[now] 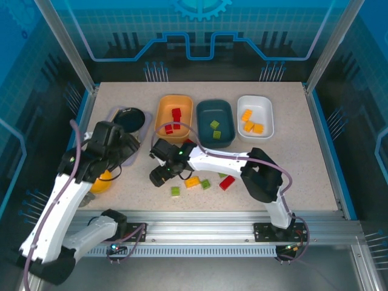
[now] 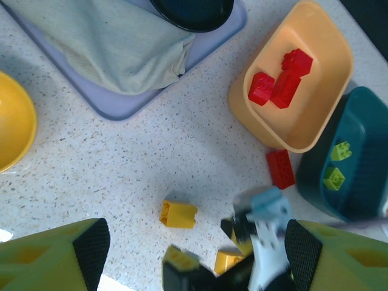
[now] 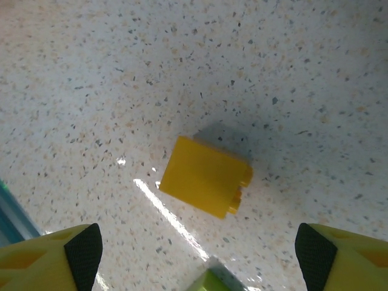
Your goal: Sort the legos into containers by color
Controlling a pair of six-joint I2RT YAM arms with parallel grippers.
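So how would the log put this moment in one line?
right fingers open above yellow brick | left fingers open | orange tub: reds | teal tub: greens | white tub: yellow-oranges | loose bricks on table

Orange tub (image 1: 162, 109) holding red legos (image 1: 175, 117), teal tub (image 1: 207, 137) green legos (image 1: 214, 125), white tub (image 1: 258, 103) yellow-orange legos (image 1: 248, 126)

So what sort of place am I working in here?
Probably a lab or demo robot cell, not a home: aluminium posts and blue printed panels wall in the speckled table, and a slotted metal rail runs along its near edge.
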